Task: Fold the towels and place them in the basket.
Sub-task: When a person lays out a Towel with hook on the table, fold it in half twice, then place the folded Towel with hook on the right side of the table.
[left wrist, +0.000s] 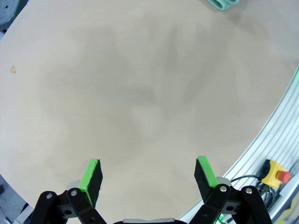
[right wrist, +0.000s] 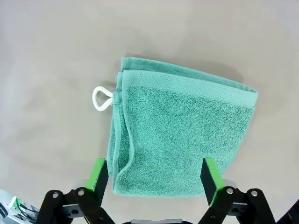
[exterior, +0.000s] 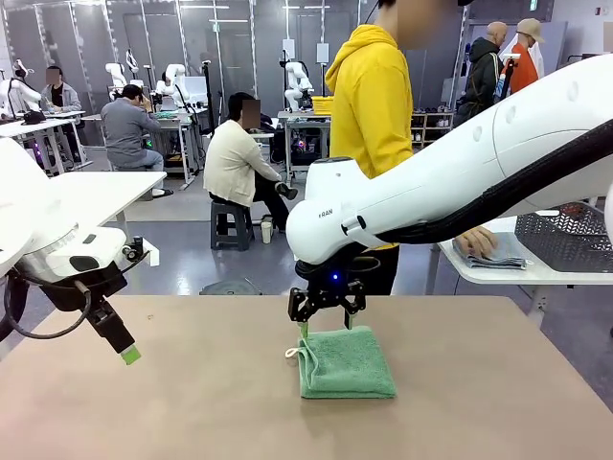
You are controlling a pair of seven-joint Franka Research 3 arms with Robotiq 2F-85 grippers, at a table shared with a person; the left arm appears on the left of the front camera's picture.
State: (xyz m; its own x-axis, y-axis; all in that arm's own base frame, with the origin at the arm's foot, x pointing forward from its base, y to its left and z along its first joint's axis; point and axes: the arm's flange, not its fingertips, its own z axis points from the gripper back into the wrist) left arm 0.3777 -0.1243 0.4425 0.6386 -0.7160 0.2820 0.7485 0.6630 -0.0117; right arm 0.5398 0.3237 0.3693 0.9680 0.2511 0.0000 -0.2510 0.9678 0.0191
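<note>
Table (exterior: 498,383): brown top, bare all round the towel; in the left wrist view its curved edge meets a metal rail (left wrist: 275,140).
Basket (exterior: 565,235): dark mesh, on the white side table (exterior: 498,273) at far right, well apart from the towel.
Green towel (exterior: 345,362): folded square, flat near mid-table, layered edges on the loop side.
Right gripper (exterior: 327,311): fingers spread wide, empty, over the towel's far edge.
Left gripper (left wrist: 148,168): fingers apart, empty, above bare table.
Loop (right wrist: 100,99): white, jutting from a towel corner.

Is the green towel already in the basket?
No, the green towel lies folded on the table, below the open right gripper.
</note>
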